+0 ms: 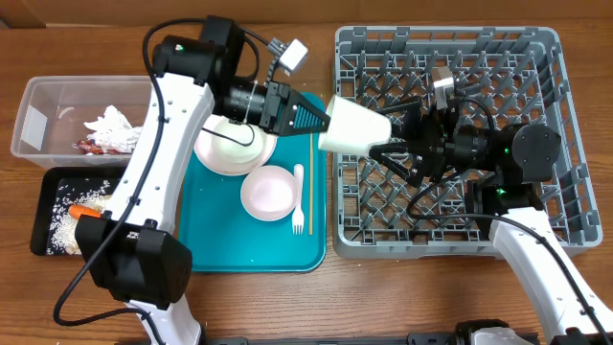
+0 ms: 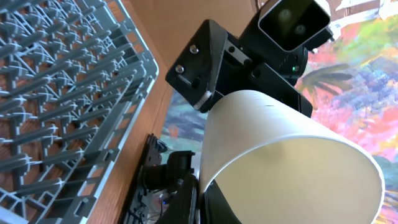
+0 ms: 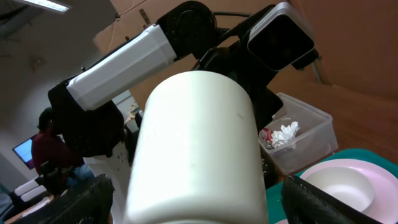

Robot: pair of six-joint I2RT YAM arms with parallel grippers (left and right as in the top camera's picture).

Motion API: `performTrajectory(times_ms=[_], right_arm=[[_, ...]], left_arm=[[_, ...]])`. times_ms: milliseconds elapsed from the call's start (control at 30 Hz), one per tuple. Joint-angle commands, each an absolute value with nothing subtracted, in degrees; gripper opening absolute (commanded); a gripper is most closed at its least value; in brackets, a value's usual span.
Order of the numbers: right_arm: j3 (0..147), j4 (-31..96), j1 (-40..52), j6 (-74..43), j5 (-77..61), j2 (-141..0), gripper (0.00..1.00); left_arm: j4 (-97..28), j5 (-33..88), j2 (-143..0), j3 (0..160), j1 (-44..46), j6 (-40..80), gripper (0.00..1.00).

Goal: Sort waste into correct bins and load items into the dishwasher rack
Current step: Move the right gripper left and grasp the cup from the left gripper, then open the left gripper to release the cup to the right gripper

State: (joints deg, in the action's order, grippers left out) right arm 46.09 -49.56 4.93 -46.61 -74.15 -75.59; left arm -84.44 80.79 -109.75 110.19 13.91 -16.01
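Observation:
A white cup (image 1: 354, 125) lies on its side in the air over the left edge of the grey dishwasher rack (image 1: 556, 57). My left gripper (image 1: 321, 120) is shut on the cup's rim (image 2: 202, 193). My right gripper (image 1: 391, 134) stands open around the cup's closed end (image 3: 199, 149), with one finger (image 3: 81, 199) on each side and a gap to the cup. On the teal tray (image 1: 220, 240) lie a white dish (image 1: 230, 144), a pink plate (image 1: 268, 192), a white fork (image 1: 298, 196) and a chopstick (image 1: 309, 182).
At the far left, a clear tub (image 1: 38, 125) holds a white napkin (image 1: 110, 125) and a red wrapper (image 1: 96, 146). In front of it, a black tray (image 1: 43, 206) holds a carrot (image 1: 84, 209) and rice (image 1: 62, 230). The left arm reaches across the teal tray.

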Motion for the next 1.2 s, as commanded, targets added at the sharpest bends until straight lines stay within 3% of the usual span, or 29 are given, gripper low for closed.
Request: performTrajectory(times_ms=[0,433,567,767,933,1167], right_arm=[[46.94,-49.65,5.19,-46.24,-74.24,-75.68,0.87],[46.94,-49.67,5.19,-46.02,-74.02,-75.68,0.79],[46.94,-49.69,5.19,-46.04,-74.02,-75.68,0.70],[46.94,-50.17,5.19,-46.06,-74.02,-75.68,0.68],[46.94,-52.29,5.19,-47.09,-74.04,-75.68,0.59],[46.96,-52.45,5.19,-47.20,-74.00,-75.66,0.58]], left_arm=[[-84.40,82.59,-110.28,109.93,14.70,-15.20,0.04],[-84.38,81.91,-110.28,109.93,16.16,-15.25,0.04],[-84.36,81.60,-110.28,109.93,16.45,-15.44,0.04],[-84.36,80.82,-110.28,109.93,16.69,-15.42,0.04],[-84.18,80.79,-110.28,109.93,16.82,-15.44,0.04],[-84.01,80.79,-110.28,109.93,17.78,-15.42,0.07]])
